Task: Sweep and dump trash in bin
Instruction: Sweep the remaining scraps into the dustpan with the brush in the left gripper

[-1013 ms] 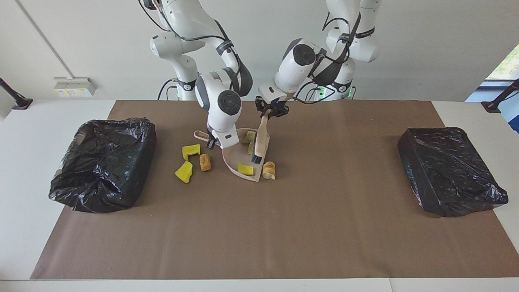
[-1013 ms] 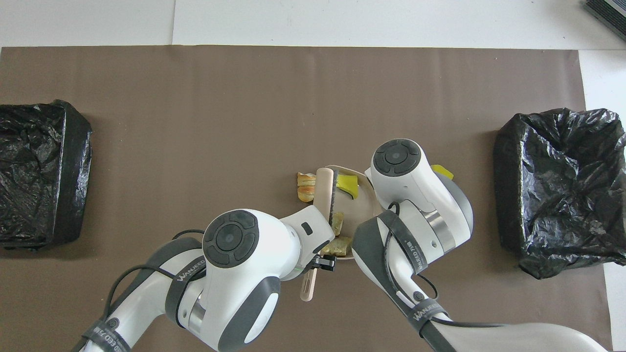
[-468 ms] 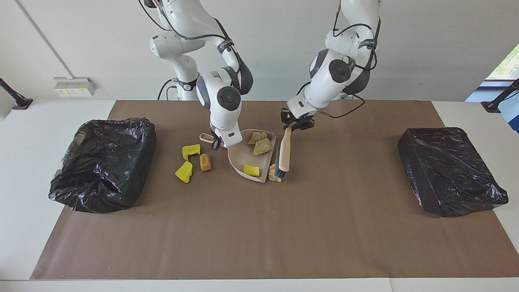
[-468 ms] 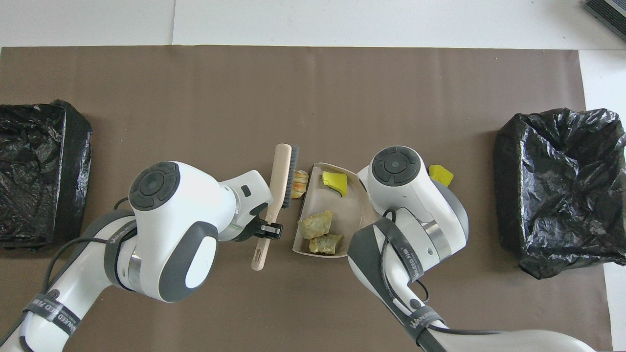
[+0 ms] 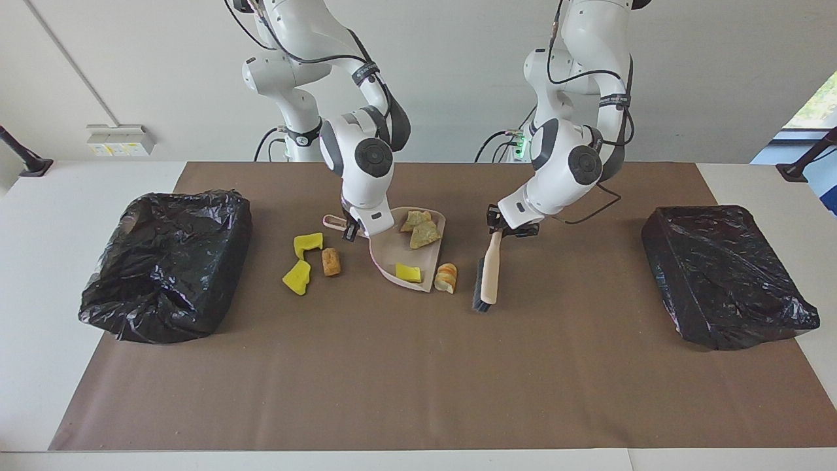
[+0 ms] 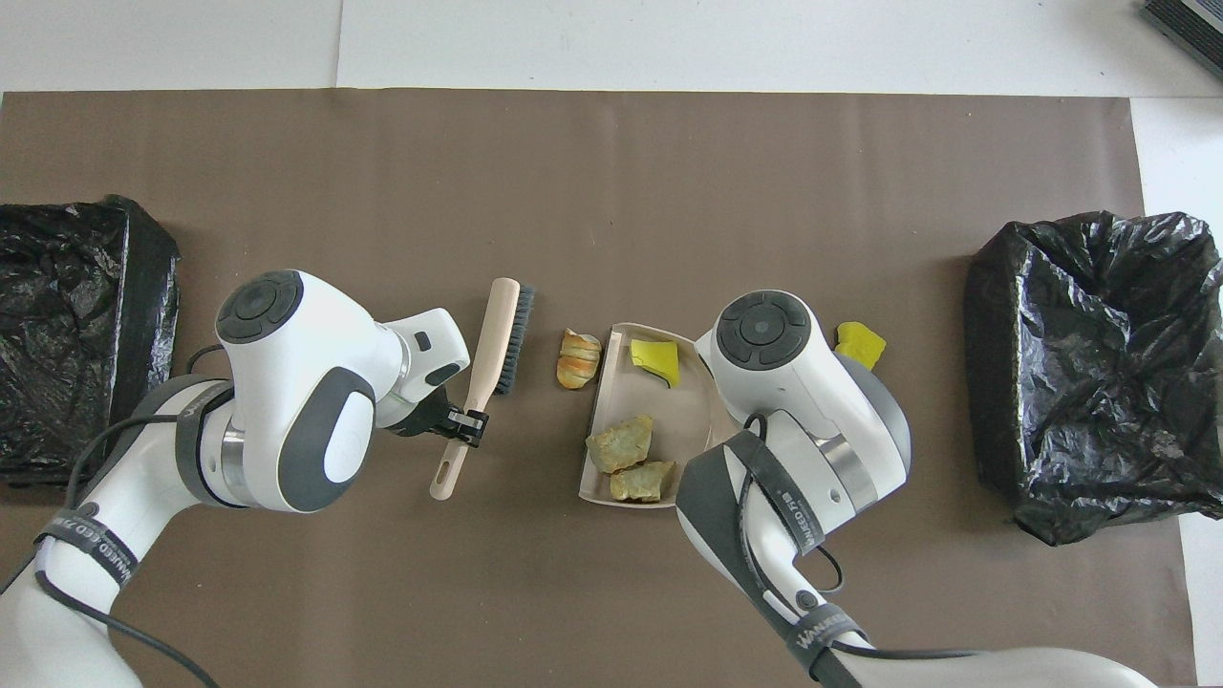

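Note:
My right gripper (image 5: 350, 229) is shut on the handle of the pink dustpan (image 5: 391, 252), which rests on the brown mat; in the overhead view the arm hides this gripper. A yellow sponge bit (image 5: 408, 272) and two tan slices (image 6: 629, 457) lie in the dustpan (image 6: 686, 411). A bread-like piece (image 5: 446, 277) lies on the mat beside the pan's open edge. Two yellow sponge bits (image 5: 297, 277) and a brown lump (image 5: 331, 261) lie toward the right arm's end. My left gripper (image 5: 509, 226) is shut on the handle of the brush (image 5: 489, 278), whose bristle end hangs low over the mat.
A black bag-lined bin (image 5: 167, 261) stands at the right arm's end of the mat and another bin (image 5: 726, 275) at the left arm's end. Both also show in the overhead view, one bin (image 6: 1099, 363) and the other bin (image 6: 67, 334).
My left gripper has carried the brush out of the dustpan and off toward the left arm's end. The bread-like piece now lies uncovered beside the pan's edge. The dustpan has turned slightly.

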Motion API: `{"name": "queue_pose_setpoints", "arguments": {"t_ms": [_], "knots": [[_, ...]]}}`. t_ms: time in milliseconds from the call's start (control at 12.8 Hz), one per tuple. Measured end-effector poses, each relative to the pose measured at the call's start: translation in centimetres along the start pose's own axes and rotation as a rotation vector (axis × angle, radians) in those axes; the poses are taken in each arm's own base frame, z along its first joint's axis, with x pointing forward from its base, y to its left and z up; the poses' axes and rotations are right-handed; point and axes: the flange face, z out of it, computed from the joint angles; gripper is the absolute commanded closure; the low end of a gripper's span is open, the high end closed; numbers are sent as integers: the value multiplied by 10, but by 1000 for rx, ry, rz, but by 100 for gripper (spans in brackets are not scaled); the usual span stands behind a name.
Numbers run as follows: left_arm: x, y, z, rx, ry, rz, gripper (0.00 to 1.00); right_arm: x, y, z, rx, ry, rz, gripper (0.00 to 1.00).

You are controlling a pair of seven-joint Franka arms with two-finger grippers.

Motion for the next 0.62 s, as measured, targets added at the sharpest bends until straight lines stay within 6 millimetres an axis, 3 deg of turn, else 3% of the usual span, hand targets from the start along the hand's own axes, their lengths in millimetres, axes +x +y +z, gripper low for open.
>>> {"name": "queue_pose_setpoints", "arguments": {"t_ms": [234, 624], "knots": [[-7, 15, 9, -5, -68, 46, 100, -3, 1, 0, -20, -31, -10, 100], [-25, 104, 35, -11, -121, 178, 100, -5, 1, -1, -20, -40, -11, 100]]}}
